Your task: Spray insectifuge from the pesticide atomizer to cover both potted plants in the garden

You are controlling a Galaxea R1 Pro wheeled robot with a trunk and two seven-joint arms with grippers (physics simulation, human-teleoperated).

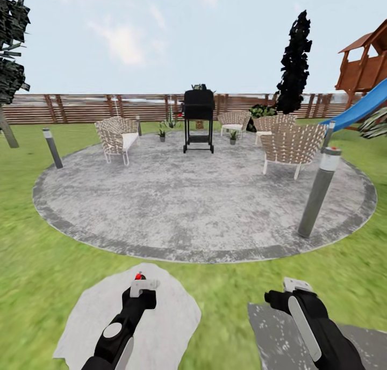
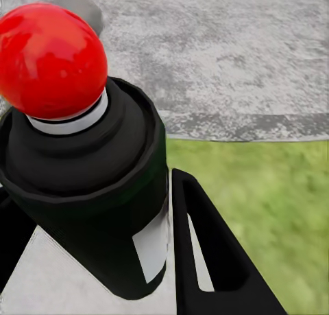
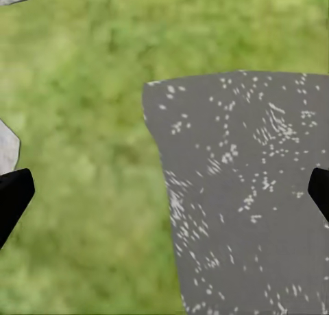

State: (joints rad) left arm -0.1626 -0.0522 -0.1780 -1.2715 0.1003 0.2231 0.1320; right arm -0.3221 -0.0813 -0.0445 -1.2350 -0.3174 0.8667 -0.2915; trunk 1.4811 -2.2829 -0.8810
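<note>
Left wrist view: left tool [image 2: 103, 260] clamps the pesticide atomizer [image 2: 89, 191].

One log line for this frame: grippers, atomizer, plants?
left gripper: shut on pesticide atomizer | right gripper: open, over stepping stone | potted plants: far across paved circle, flanking grill | spraying: not begun

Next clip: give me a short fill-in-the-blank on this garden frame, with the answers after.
1. The atomizer, held in the left gripper, has a ball-shaped top coloured ____.
2. The two potted plants stand on the paved circle on either side of the black ____.
3. The right gripper hangs open over a grey ____ set in the lawn.
4. The slide at the right is coloured ____.

Missing words: red; grill; stepping stone; blue
</note>
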